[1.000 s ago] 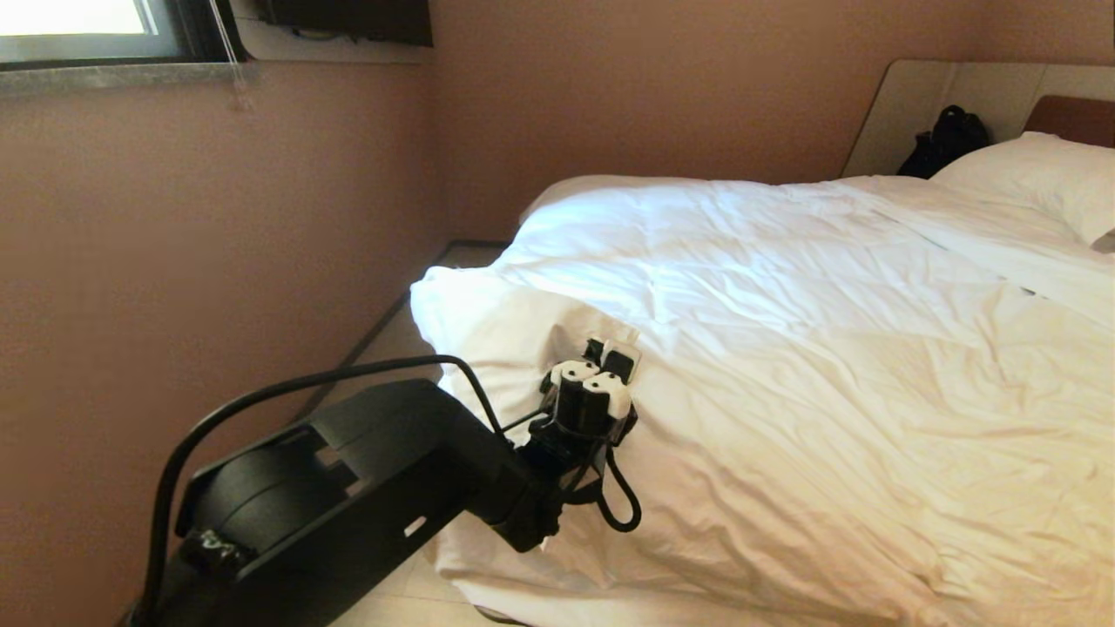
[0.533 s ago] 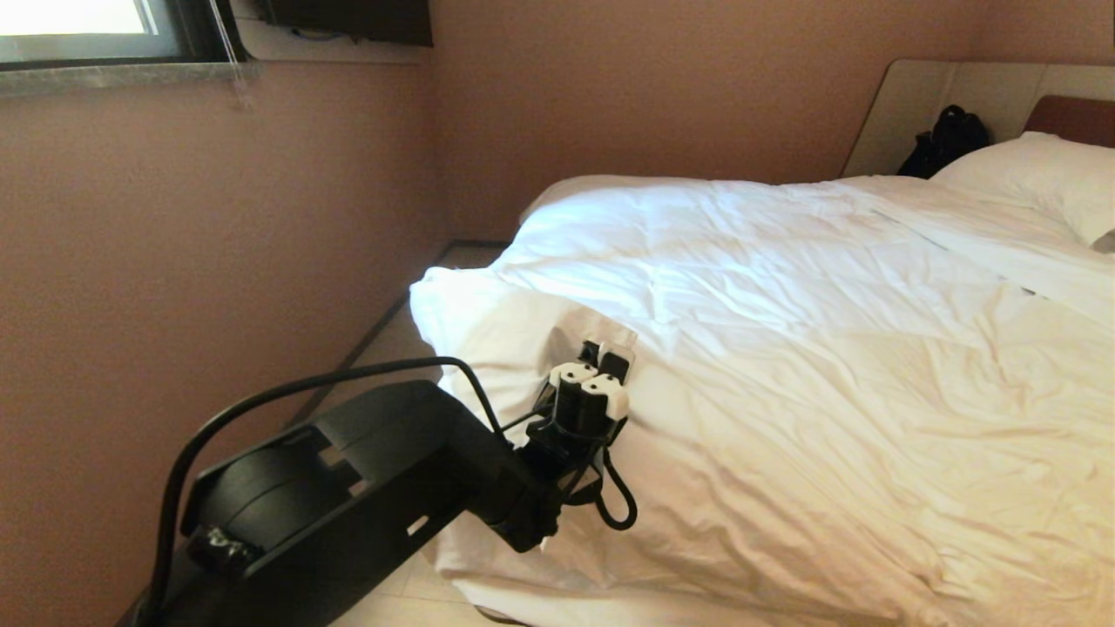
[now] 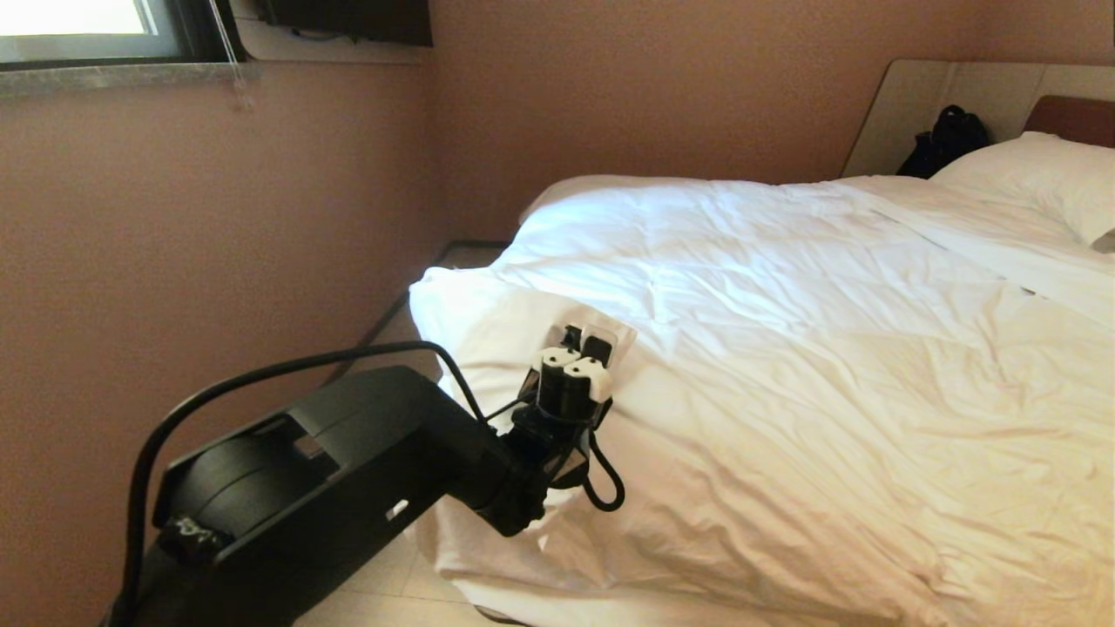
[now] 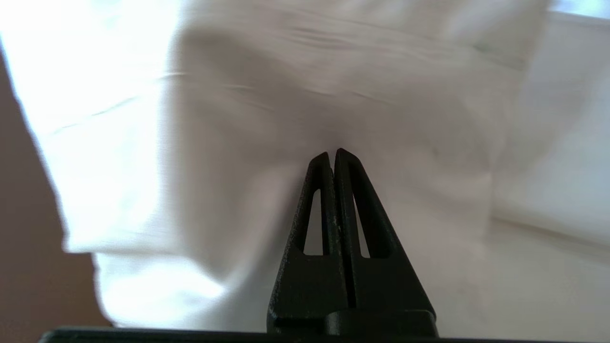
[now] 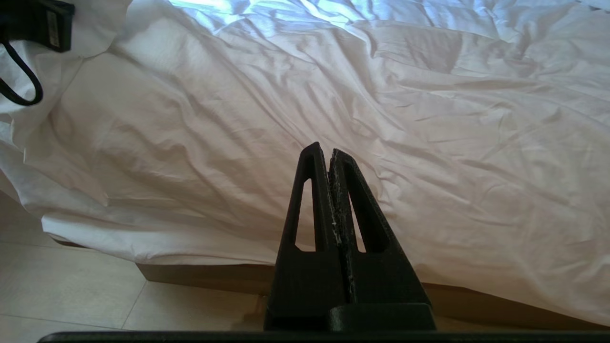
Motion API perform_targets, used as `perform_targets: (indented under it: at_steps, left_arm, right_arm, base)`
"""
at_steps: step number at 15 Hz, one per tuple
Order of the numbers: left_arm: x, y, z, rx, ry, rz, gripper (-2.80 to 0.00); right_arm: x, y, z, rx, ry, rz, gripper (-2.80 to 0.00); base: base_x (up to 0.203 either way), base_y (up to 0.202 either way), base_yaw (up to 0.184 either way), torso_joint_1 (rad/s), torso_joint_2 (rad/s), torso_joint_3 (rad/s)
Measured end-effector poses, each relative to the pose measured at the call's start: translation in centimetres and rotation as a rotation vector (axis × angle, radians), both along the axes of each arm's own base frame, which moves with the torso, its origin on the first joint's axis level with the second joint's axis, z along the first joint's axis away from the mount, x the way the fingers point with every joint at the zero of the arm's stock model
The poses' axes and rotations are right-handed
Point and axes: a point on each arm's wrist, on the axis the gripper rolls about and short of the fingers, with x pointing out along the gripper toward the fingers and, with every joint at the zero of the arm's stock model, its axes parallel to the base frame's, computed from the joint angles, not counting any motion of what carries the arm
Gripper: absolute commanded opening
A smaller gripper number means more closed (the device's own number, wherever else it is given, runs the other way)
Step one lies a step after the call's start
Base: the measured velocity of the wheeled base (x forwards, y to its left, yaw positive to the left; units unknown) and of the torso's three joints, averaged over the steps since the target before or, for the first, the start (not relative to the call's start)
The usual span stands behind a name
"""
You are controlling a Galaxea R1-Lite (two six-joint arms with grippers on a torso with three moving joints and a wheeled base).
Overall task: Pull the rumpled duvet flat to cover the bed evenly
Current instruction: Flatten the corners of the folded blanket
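Wrinkled white puffy duvet (image 3: 784, 348) lies across our low brown-based bed (image 5: 476, 305); our left gripper (image 4: 333, 153) pinches its near corner fabric, while our right gripper (image 5: 329, 151) rests closed, empty, near the bed's edge.

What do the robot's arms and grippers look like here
The left arm is a chunky matte black shell with cut-out slots and a small white label. A black cable arcs over it and another loops under the wrist. The left gripper and right gripper both have black tapered fingers with long slots, and white caps sit on the left wrist.
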Motion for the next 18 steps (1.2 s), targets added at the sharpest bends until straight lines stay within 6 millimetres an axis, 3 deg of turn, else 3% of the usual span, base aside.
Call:
perform_targets:
  at_steps: [4, 9, 13, 18]
  left_arm:
    - [0.6, 1.5, 2.3, -0.044, -0.032, 0.024, -2.8]
    - [0.2, 2.0, 5.6, -0.099, -0.088, 0.013, -2.8]
    - [-0.6, 3.6, 5.7, -0.085, -0.066, 0.045, -2.8]
    - [-2.0, 9.8, 3.7, -0.033, 0.024, 0.147, -2.8]
  right_arm:
    - [0.0, 0.0, 0.0, 0.0, 0.0, 0.0, -2.8]
    - [0.0, 0.0, 0.0, 0.0, 0.0, 0.0, -2.8]
    - [0.0, 0.0, 0.0, 0.0, 0.0, 0.0, -2.8]
    - [0.0, 0.0, 0.0, 0.0, 0.0, 0.0, -2.8]
  base:
    - [0.0, 0.0, 0.0, 0.0, 0.0, 0.0]
    - [0.0, 0.0, 0.0, 0.0, 0.0, 0.0]
    - [0.0, 0.0, 0.0, 0.0, 0.0, 0.0]
    - [0.0, 0.0, 0.0, 0.0, 0.0, 0.0]
